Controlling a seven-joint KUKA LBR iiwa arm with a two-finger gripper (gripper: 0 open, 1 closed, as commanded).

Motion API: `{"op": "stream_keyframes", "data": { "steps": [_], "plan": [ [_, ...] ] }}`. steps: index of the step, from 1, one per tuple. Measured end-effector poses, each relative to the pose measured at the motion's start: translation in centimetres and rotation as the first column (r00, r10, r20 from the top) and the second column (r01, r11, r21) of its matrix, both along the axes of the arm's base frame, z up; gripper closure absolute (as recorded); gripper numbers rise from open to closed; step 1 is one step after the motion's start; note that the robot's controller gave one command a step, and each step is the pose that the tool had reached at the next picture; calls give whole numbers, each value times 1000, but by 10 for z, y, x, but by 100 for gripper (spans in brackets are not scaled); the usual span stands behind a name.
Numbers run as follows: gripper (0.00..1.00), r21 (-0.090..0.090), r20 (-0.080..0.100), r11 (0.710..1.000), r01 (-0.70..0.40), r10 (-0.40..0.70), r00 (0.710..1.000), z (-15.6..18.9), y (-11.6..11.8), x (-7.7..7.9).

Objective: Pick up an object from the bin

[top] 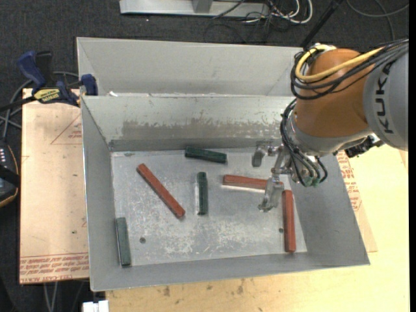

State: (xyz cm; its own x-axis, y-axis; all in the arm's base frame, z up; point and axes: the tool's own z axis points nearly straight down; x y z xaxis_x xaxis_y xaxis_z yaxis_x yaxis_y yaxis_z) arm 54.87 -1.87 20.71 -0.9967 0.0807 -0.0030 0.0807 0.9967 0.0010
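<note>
The arm comes in from the right, over the bin's [97, 194] right wall, and bends down towards the floor. Its bulky orange cover [331, 99] sits above the right half of the bin, with yellow and black cables looped over its top. The grey link behind the cover carries large black letters running down its side; "KUKA" can be read.

Below the cover the gripper [270, 190] hangs low over the right part of the floor, at the right end of a short red stick [242, 182] that lies almost level. From this angle I cannot tell whether the gripper is open or closed, or whether it has hold of the stick.

Just to the gripper's right a second red stick [288, 221] lies upright along the right wall. Well apart on the left lie a long red stick [160, 190] set diagonally, two dark green sticks [202, 193] and a grey-green one [122, 241].
</note>
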Motion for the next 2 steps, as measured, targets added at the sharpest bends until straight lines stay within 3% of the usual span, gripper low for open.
{"op": "stream_keyframes", "data": {
  "steps": [1,2],
  "plan": [
    [100,0,0,1000,-1,1,1000,0,0,0],
    [0,0,0,1000,-1,1,1000,0,0,0]
  ]
}}
